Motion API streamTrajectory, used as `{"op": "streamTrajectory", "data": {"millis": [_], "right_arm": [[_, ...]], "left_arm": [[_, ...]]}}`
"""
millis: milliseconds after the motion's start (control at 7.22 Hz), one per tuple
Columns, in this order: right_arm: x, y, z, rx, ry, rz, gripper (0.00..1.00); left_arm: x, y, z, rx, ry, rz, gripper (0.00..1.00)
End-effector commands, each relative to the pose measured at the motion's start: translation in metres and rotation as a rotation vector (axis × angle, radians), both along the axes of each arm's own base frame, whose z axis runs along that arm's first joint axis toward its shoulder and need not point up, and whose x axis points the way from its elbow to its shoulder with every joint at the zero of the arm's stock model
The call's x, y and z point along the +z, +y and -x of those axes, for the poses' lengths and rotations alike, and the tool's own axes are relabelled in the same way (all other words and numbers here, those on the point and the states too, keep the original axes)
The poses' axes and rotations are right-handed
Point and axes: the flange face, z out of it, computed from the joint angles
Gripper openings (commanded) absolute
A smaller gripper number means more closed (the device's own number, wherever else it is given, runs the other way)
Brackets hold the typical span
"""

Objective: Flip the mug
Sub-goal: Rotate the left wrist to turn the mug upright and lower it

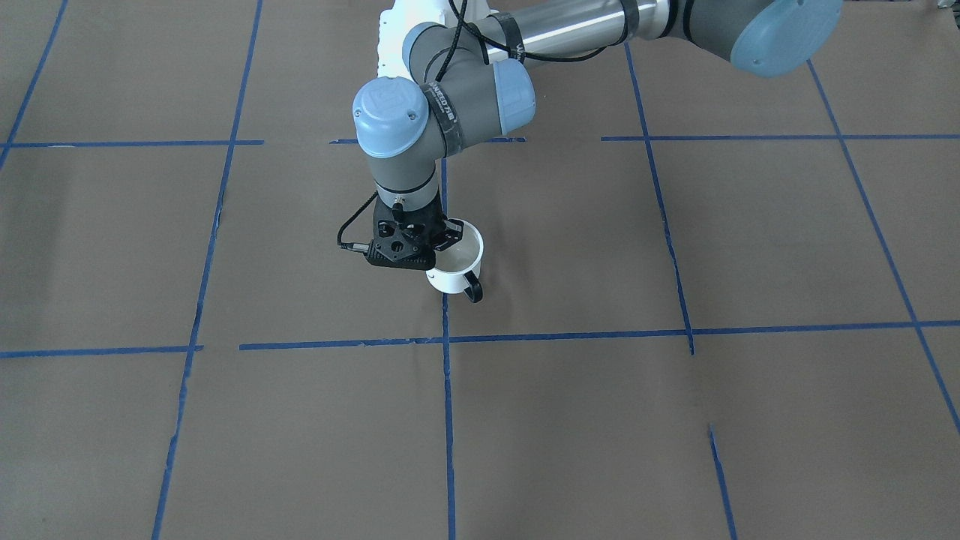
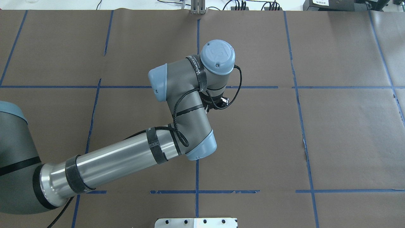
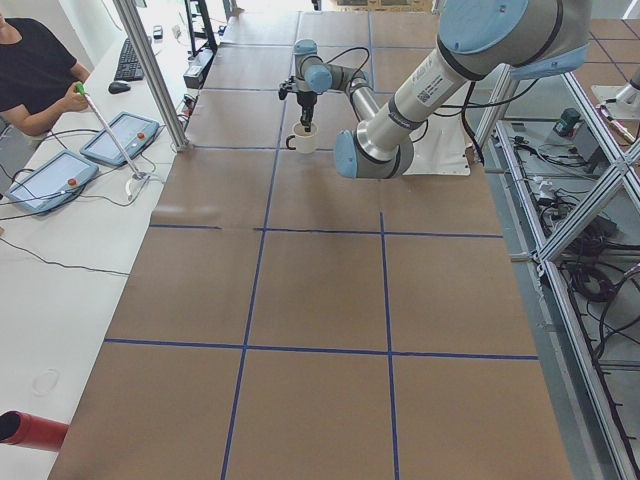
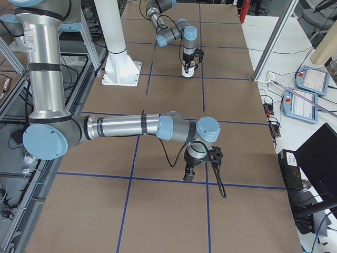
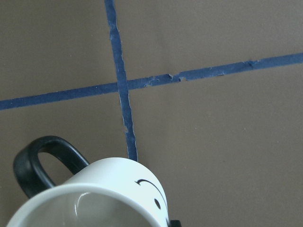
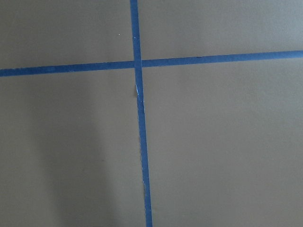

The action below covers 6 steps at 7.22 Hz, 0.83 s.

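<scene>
The white mug (image 1: 452, 278) stands upright on the brown table near a blue tape crossing, its black handle (image 1: 472, 289) turned toward the front-facing camera. My left gripper (image 1: 448, 238) comes down from above and is shut on the mug's rim, one finger inside and one outside. The left wrist view shows the mug (image 5: 118, 187) from above, with its opening, handle and part of the smiley face. In the overhead view the arm hides the mug. My right gripper (image 4: 188, 178) hangs over the table far from the mug; I cannot tell whether it is open or shut.
Blue tape lines (image 1: 447, 420) divide the brown table into squares. The white robot base plate (image 4: 122, 75) stands at one table edge. An operator (image 3: 35, 70) and control tablets (image 3: 120, 138) are beside the table. The right wrist view shows only a tape crossing (image 6: 138, 63).
</scene>
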Motion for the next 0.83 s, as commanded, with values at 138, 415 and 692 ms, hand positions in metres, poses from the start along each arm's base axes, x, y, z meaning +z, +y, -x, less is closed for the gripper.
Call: {"op": "streamTrajectory", "data": {"millis": [138,415,692], "right_arm": [[0.0005,0.0003,0.0000,0.000,0.000,0.001,1.00],[-0.0003,0.0002,0.0000,0.000,0.000,-0.001,1.00],[-0.0003,0.0002,0.0000,0.000,0.000,-0.001,1.00]], "left_arm": [[0.0091,0.0056,-0.0051,0.011,0.020,-0.009,0.16],[0.0104,0.0140,-0.0097,0.011,0.019,0.000,1.00],[0.0013,0.0139,-0.0023,0.013,0.034,-0.017,1.00]]}}
